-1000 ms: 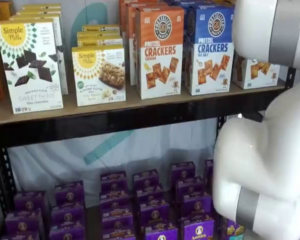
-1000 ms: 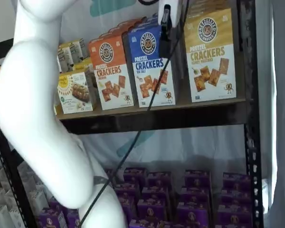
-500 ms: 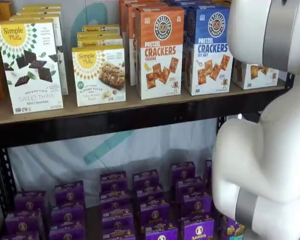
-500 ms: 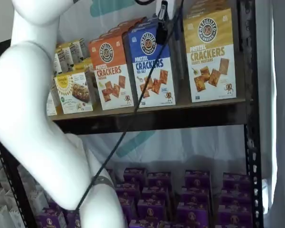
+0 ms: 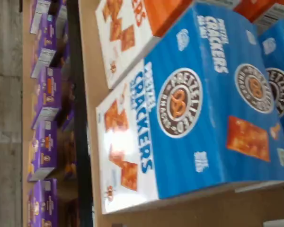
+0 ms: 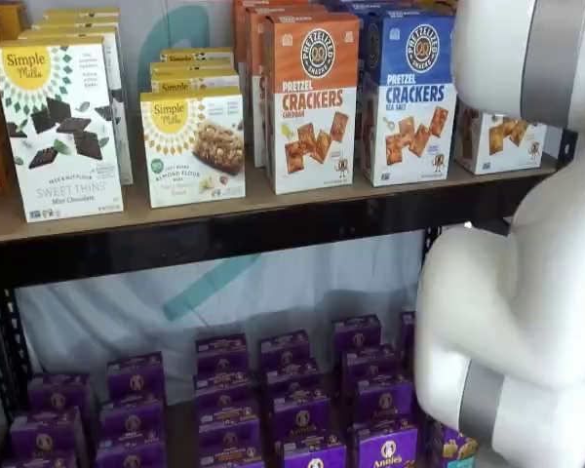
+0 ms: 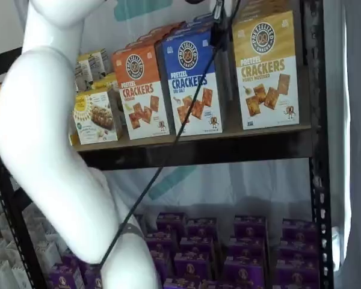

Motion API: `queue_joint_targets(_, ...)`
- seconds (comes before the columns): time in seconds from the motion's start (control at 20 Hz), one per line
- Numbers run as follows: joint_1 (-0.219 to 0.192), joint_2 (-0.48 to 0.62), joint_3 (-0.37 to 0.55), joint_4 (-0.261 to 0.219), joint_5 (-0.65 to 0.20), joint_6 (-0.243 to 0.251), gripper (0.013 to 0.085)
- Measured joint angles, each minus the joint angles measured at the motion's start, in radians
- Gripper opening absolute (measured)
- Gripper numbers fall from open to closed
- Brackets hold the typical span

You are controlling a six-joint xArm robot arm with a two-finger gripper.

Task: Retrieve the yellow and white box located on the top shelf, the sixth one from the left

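Note:
The yellow and white box (image 7: 266,72) stands upright at the right end of the top shelf (image 7: 228,147). In a shelf view only its white lower part (image 6: 507,141) shows, past the white arm. My gripper (image 7: 219,24) hangs from the top edge as a dark finger with a cable beside it. It is over the gap between the blue carton (image 7: 192,84) and the yellow and white box. No box is in it and its jaws stand wide open. The wrist view looks down on the blue carton (image 5: 194,109), not on the yellow and white box.
An orange pretzel cracker carton (image 6: 312,97) and white Simple Mills boxes (image 6: 58,127) stand further left on the top shelf (image 6: 224,229). Purple boxes (image 6: 292,390) fill the lower shelf. The white arm (image 7: 54,150) covers the left of one shelf view.
The gripper has drifted right and up, from in front of the blue carton toward the yellow and white box. The arm has swayed slightly. No box has moved.

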Motion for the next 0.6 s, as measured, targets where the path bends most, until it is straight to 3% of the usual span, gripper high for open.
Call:
queue_joint_targets(0.3, 0.045, 0.069, -0.068, -0.066, -0.007, 0.005, 0.0850)
queue_joint_targets(0.6, 0.058, 0.123, -0.122, -0.056, -0.003, 0.026, 0.0850)
